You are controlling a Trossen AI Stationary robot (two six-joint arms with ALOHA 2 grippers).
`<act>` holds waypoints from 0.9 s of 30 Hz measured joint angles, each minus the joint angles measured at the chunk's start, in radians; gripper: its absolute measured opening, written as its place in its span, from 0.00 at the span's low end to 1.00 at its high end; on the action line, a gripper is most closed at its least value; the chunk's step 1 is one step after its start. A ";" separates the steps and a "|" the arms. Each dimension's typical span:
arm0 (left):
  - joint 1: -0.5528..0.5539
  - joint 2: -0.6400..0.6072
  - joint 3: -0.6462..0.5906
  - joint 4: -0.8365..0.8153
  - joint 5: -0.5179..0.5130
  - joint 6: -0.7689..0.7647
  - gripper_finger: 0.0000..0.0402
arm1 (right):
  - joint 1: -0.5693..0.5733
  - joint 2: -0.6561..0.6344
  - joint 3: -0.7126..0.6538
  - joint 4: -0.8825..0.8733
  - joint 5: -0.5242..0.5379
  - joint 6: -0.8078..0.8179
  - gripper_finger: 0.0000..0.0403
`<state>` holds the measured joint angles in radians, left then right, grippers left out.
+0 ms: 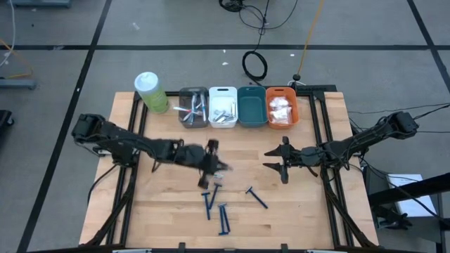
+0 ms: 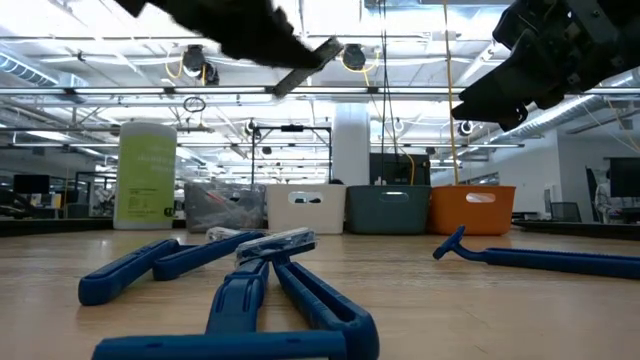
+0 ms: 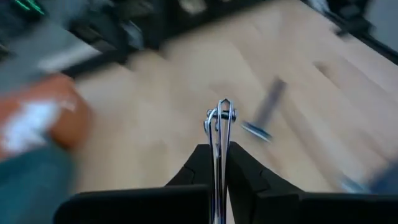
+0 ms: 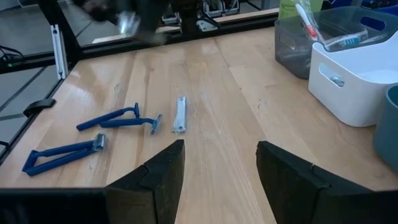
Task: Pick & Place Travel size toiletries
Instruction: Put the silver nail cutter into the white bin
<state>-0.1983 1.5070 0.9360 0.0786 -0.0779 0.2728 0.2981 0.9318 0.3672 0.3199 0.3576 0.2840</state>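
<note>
High view looks down on a wooden bench [image 1: 169, 204] with both arms reaching in from the sides. The left hand [image 1: 213, 163] sits almost at bench centre, just to the left, raised off the wood, its fingers pinched shut on a slim silvery nail clipper [image 3: 219, 127] that stands edge-on between them in the left wrist view. The right hand [image 1: 275, 160] hangs at about 3 o'clock, fingers partly open with nothing between them; the right wrist view shows bare wood in the gap.

Blue disposable razors lie loose at about 6 o'clock: a crossed cluster [image 1: 214, 207] and a single razor [image 1: 256, 197] just beside it toward the right arm. In the right wrist view a slim silvery stick [image 4: 180, 114] lies flat on the wood just beside the razor heads.

At 12 o'clock a row of bins stands along the far edge: a grey bin [image 1: 193, 107] holding pale sticks, a white bin [image 1: 223, 107] with small silvery items, a teal bin [image 1: 251, 106], and an orange bin [image 1: 280, 107] holding white pouches [image 1: 280, 109]. A pale-green cylinder [image 1: 150, 92] with a white lid stands just beside the grey bin
</note>
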 joint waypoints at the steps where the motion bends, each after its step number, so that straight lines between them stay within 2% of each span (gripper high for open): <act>1: 0.027 -0.008 0.000 0.026 0.003 0.016 0.03 | 0.000 0.000 0.000 0.000 0.000 0.000 0.46; 5: 0.172 -0.010 0.001 0.132 -0.002 -0.020 0.06 | 0.000 0.000 0.000 -0.001 0.000 -0.007 0.46; 11: 0.418 0.024 0.001 0.225 -0.003 -0.220 0.03 | 0.000 0.000 0.000 0.001 0.000 -0.008 0.46; 15: 0.537 0.059 0.001 0.271 -0.004 -0.329 0.04 | 0.000 0.000 0.000 0.005 0.000 -0.008 0.46; 20: 0.620 0.116 0.001 0.279 -0.003 -0.438 0.09 | 0.000 0.000 0.000 0.005 0.000 -0.008 0.46; 27: 0.642 0.200 0.001 0.286 -0.031 -0.562 0.10 | 0.000 0.000 0.000 0.005 0.000 -0.008 0.46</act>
<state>0.4438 1.7073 0.9367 0.3650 -0.1085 -0.2892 0.2982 0.9318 0.3668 0.3244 0.3573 0.2756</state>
